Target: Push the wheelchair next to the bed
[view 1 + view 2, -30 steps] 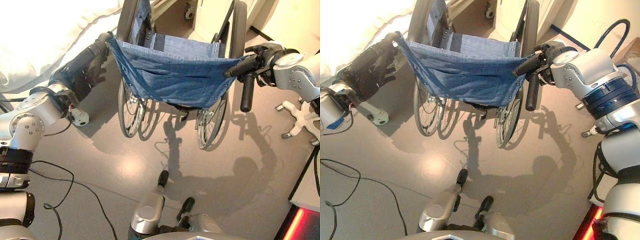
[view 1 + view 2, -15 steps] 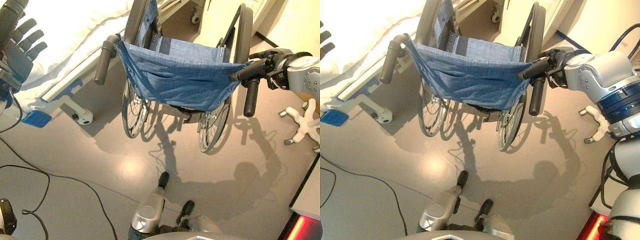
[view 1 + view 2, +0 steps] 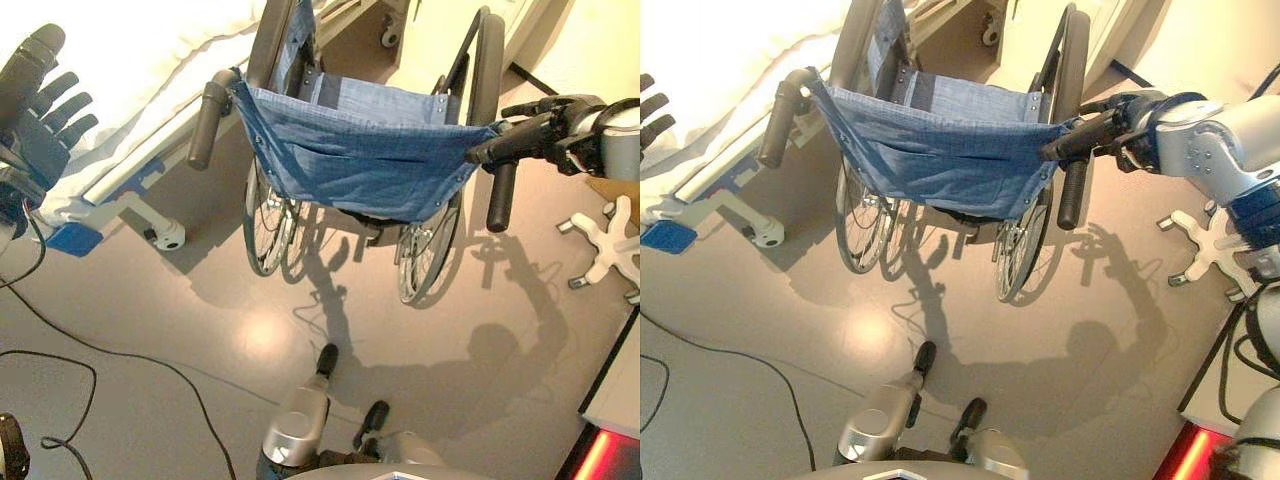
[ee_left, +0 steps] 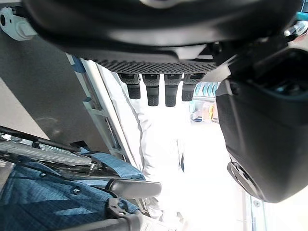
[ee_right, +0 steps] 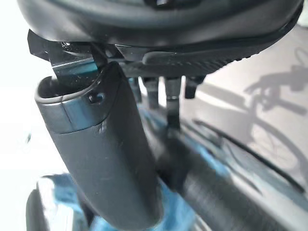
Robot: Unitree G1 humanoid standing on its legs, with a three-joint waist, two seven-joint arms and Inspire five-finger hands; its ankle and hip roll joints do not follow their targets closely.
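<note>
the folding wheelchair with a blue denim sling back (image 3: 360,150) stands on the grey floor (image 3: 200,330) just beside the white-covered bed (image 3: 120,70), its big spoked wheels near the bed's blue-and-white frame foot (image 3: 160,232). the left hand (image 3: 40,110) hangs raised over the bed edge, fingers straight and spread, holding nothing, well apart from the wheelchair's black left push handle (image 3: 207,120). the right hand (image 3: 1120,125) sits at the black right push handle (image 3: 1073,195); its fingers look stretched along the grip rather than wrapped, though the close view is unclear. a white star-shaped chair base (image 3: 610,240) stands nearby.
</note>
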